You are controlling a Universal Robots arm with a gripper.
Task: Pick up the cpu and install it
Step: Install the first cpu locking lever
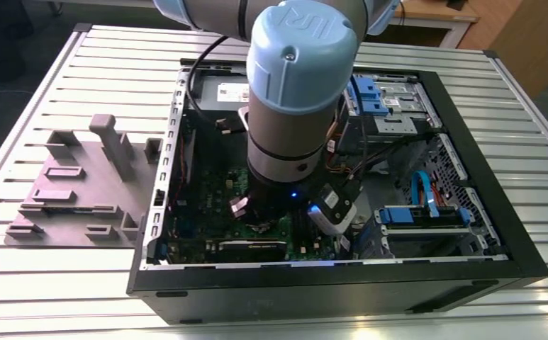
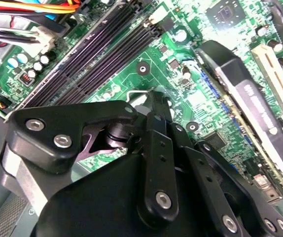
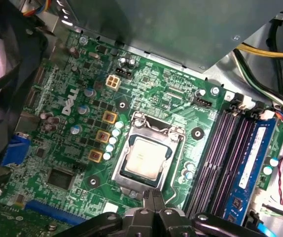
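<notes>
In the exterior view, one arm (image 1: 293,92) is lowered into one open computer case (image 1: 349,273). In the first wrist view, one cpu (image 3: 144,157) is seated in one socket (image 3: 146,155); the gripper (image 3: 153,197) is clenched, empty, just beside it.

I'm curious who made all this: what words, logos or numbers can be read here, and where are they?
Arm's blue cap: raised brand logo, left unquoted.
Green motherboard: white brand logo, left unquoted; its fine print is too small.
Black card: white marks, blurred.
</notes>
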